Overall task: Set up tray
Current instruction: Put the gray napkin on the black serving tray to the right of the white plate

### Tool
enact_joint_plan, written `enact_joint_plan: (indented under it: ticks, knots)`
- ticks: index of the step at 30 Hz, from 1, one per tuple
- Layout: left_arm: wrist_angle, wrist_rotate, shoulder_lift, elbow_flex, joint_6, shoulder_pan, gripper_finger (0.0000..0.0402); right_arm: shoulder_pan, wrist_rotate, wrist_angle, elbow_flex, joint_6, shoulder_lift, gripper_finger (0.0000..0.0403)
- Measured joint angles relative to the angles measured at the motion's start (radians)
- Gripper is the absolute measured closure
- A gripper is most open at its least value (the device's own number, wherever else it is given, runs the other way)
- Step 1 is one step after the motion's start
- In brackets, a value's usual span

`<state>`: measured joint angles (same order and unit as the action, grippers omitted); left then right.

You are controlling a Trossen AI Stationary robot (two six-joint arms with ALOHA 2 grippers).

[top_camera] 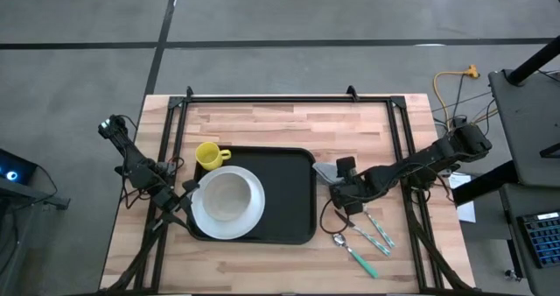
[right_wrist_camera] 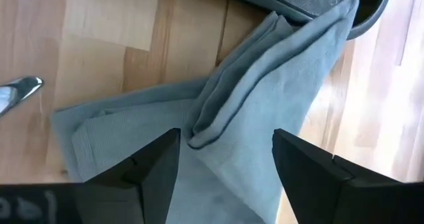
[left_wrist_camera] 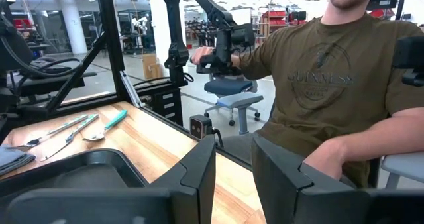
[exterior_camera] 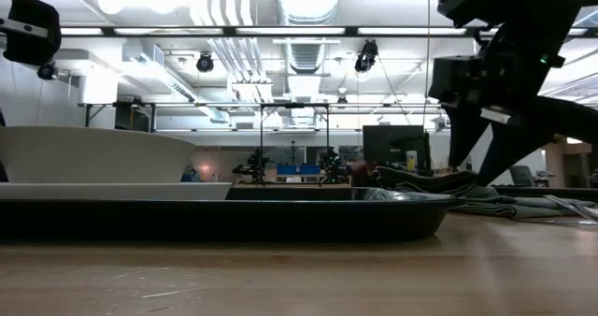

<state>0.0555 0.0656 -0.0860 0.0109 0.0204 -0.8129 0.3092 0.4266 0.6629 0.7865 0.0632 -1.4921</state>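
The black tray [top_camera: 289, 210] [exterior_camera: 280, 218] lies mid-table. A white plate [top_camera: 229, 201] [exterior_camera: 93, 152] sits on its left half, and a yellow mug [top_camera: 208, 155] stands at its far left corner. A folded grey napkin [top_camera: 326, 171] [right_wrist_camera: 265, 105] lies on the wood right of the tray, one corner [right_wrist_camera: 341, 15] resting over the tray's rim. My right gripper [top_camera: 343, 180] [right_wrist_camera: 225, 164] [exterior_camera: 472, 171] is open, pointing down, its fingers either side of a fold in the napkin. My left gripper [top_camera: 185, 200] [left_wrist_camera: 233, 177] is open at the tray's left edge beside the plate. My right gripper comes at the napkin's middle fold [right_wrist_camera: 205, 128] from above with open fingers astride it; I cannot tell whether the fingertips touch the cloth. My left gripper touches nothing that shows.
Cutlery with teal handles [top_camera: 363, 239] [left_wrist_camera: 66, 131] lies on the wood near the table's right near corner, and a spoon's tip [right_wrist_camera: 16, 91] lies beside the napkin. A black frame rail [top_camera: 289, 97] runs along the far edge. A person [left_wrist_camera: 331, 85] sits beyond the table's near side.
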Motion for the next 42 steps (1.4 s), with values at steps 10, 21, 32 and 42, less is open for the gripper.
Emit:
enact_joint_plan:
  ticks: [10, 21, 32, 42]
  knots:
    - [0.0, 0.0, 0.0, 0.0, 0.0, 0.0, 0.0322, 0.0, -0.007, -0.006, -0.031, -0.015, 0.0, 0.019]
    - [0.0, 0.0, 0.0, 0.0, 0.0, 0.0, 0.0322, 0.0, 0.047, -0.116, -0.082, -0.044, 0.0, 0.0237]
    - [0.0, 0.0, 0.0, 0.0, 0.0, 0.0, 0.0322, -0.001, 0.045, -0.118, -0.081, -0.056, 0.0, 0.0385]
    - [0.0, 0.0, 0.0, 0.0, 0.0, 0.0, 0.0322, -0.136, 0.188, -0.08, -0.03, -0.038, 0.02, 0.0392]
